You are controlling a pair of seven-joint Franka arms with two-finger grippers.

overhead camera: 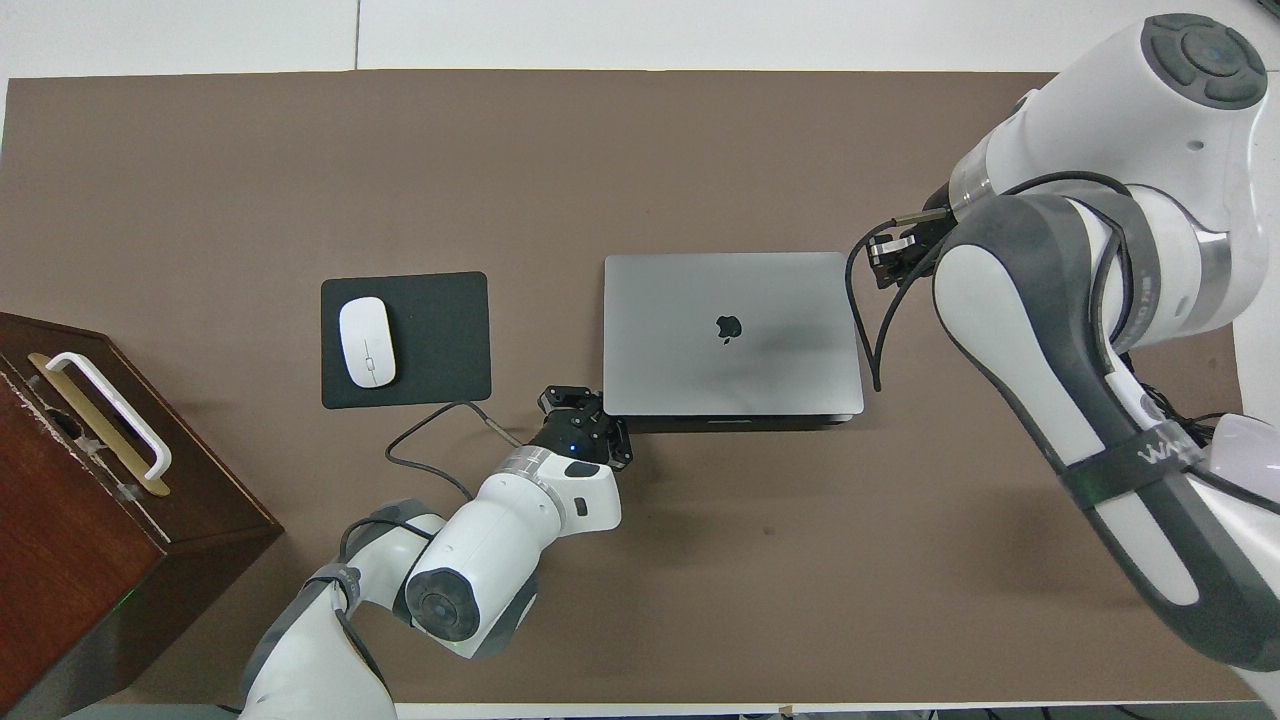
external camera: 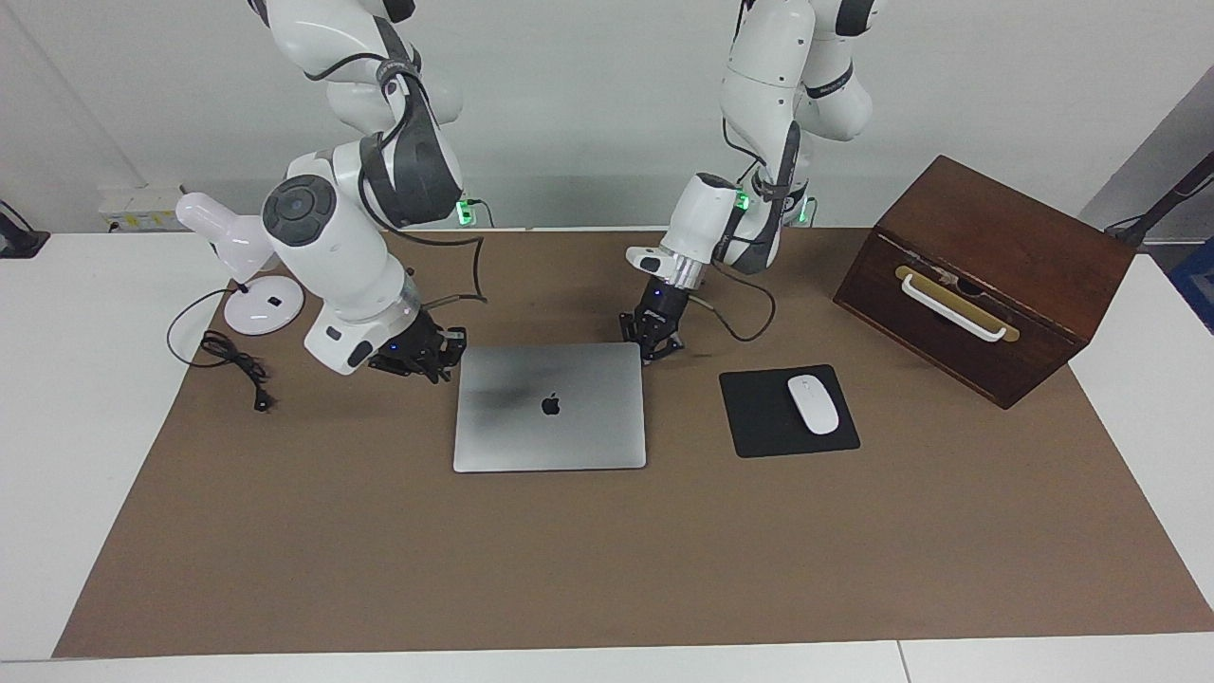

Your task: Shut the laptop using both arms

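The silver-grey laptop (external camera: 550,408) lies flat on the brown mat with its lid partly open and the apple logo facing up; it also shows in the overhead view (overhead camera: 730,335). My left gripper (external camera: 653,347) is low at the laptop's corner nearer the robots, toward the left arm's end, and it also shows in the overhead view (overhead camera: 583,415). My right gripper (external camera: 434,357) is just off the laptop's edge toward the right arm's end, and it also shows in the overhead view (overhead camera: 893,255). Neither gripper holds anything.
A black mouse pad (external camera: 754,417) with a white mouse (external camera: 814,404) lies beside the laptop toward the left arm's end. A brown wooden box (external camera: 986,275) with a white handle stands past it. A white desk lamp (external camera: 237,266) and its cable (external camera: 232,365) are at the right arm's end.
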